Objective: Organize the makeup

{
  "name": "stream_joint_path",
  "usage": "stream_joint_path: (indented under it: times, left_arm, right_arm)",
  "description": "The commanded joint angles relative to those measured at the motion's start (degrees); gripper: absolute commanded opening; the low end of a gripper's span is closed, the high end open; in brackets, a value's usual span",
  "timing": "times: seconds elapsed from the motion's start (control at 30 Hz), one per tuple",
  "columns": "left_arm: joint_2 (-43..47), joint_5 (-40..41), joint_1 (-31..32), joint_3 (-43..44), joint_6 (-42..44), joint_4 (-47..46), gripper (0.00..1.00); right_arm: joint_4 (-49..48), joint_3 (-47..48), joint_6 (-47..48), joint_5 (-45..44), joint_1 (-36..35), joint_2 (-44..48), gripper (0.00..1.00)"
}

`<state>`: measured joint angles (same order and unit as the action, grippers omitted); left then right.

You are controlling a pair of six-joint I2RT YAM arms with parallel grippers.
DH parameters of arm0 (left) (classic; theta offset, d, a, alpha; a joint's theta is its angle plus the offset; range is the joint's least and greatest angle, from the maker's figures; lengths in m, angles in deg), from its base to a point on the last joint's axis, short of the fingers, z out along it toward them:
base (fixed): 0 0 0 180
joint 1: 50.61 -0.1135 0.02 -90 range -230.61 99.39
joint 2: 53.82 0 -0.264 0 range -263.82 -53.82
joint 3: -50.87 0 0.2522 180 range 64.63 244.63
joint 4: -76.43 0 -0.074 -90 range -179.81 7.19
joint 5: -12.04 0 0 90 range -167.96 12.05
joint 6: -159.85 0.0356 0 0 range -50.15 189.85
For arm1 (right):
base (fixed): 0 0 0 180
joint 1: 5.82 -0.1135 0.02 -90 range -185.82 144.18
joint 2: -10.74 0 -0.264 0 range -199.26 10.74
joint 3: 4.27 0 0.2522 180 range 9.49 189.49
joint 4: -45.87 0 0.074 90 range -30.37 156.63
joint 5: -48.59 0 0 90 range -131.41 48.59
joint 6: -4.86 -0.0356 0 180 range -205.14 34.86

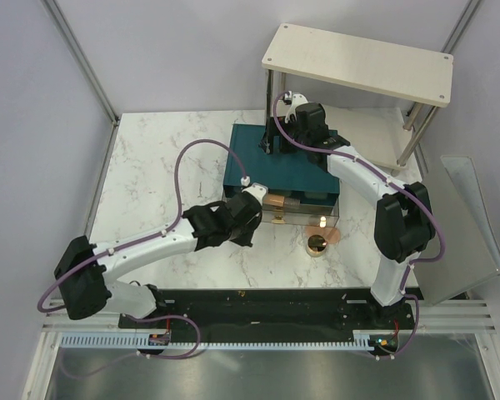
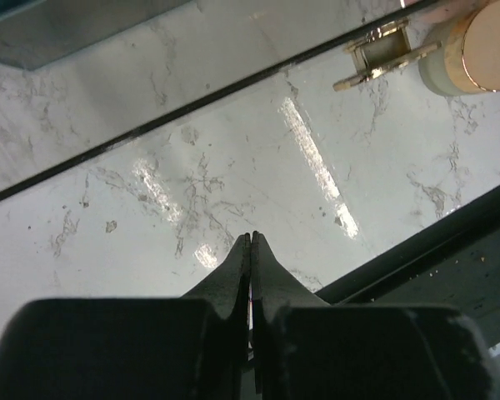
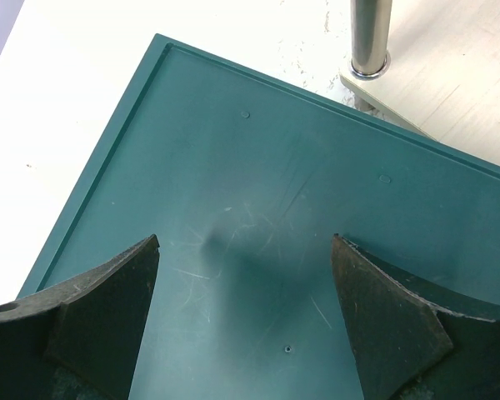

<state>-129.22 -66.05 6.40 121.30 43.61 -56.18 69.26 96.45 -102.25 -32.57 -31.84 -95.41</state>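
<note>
Two arms reach in over the marble surface [image 1: 150, 167]. On the left arm, the left jaws are pressed fully together with nothing between them. They are well above bare marble at about seven o'clock of the teal box [image 1: 267, 162], just off its front. The gold-rimmed compact [image 1: 317, 244] lies on the surface at five o'clock of the box, with a peach-pink pad [image 1: 335, 237] just beside it. The right jaws stand wide apart and empty over the box's lid, toward eleven o'clock.
</note>
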Motion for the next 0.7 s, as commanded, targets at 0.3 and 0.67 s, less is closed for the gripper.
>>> stream_joint_path:
  times: [0.3, 0.67]
  left_arm:
    - [-16.18, 12.6, 0.12, 11.18, -3.56, -7.96, 0.02]
    - [-24.09, 23.15, -0.06, 20.94, 5.49, -11.48, 0.02]
  right_arm:
    - [15.25, -3.99, -1.44, 1.35, -0.43, -5.91, 0.92]
    - [15.33, -3.9, -1.53, 1.53, -0.43, -6.62, 0.92]
